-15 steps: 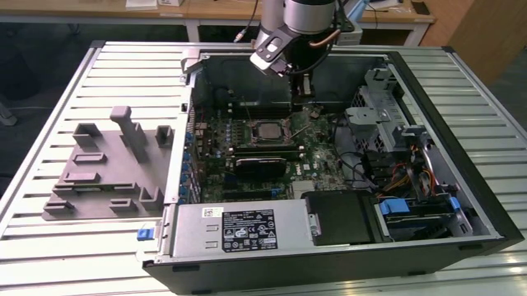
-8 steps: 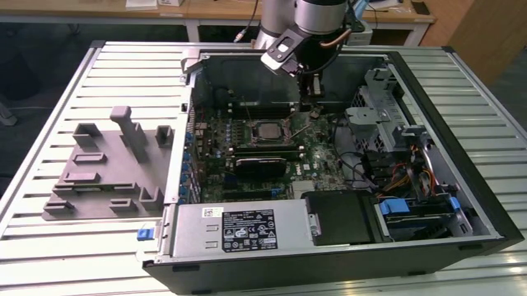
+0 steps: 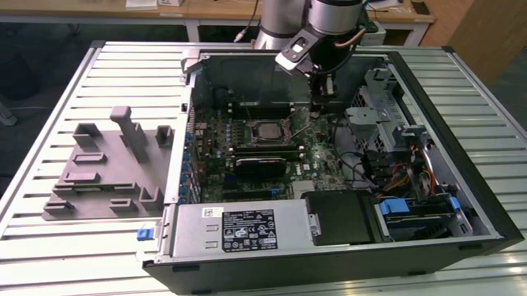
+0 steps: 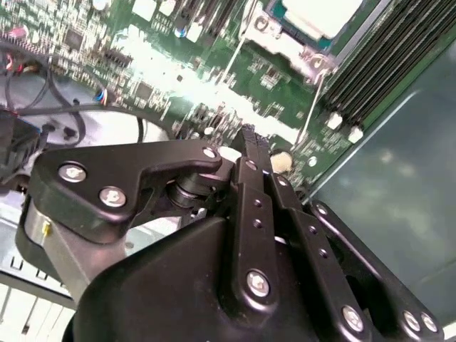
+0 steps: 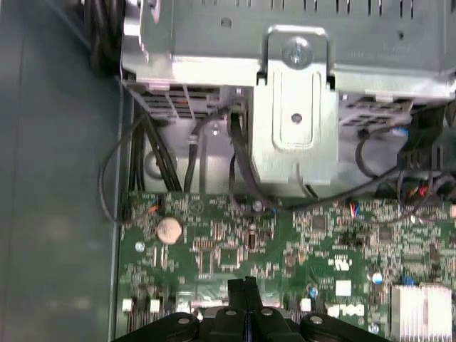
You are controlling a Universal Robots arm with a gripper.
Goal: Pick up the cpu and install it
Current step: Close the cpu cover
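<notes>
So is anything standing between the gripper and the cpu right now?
Nothing bulky: the gripper hangs over the motherboard beside the cpu; only a thin metal lever crosses the gap.

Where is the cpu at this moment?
In the exterior view, the cpu lies in the motherboard socket, below and to the exterior view's left of the gripper.

The cpu point(image 4: 317, 16) is cut off by the second wrist view's edge; the end effector point(image 4: 249, 137) hides the motherboard point(image 4: 164, 71) beneath.
</notes>
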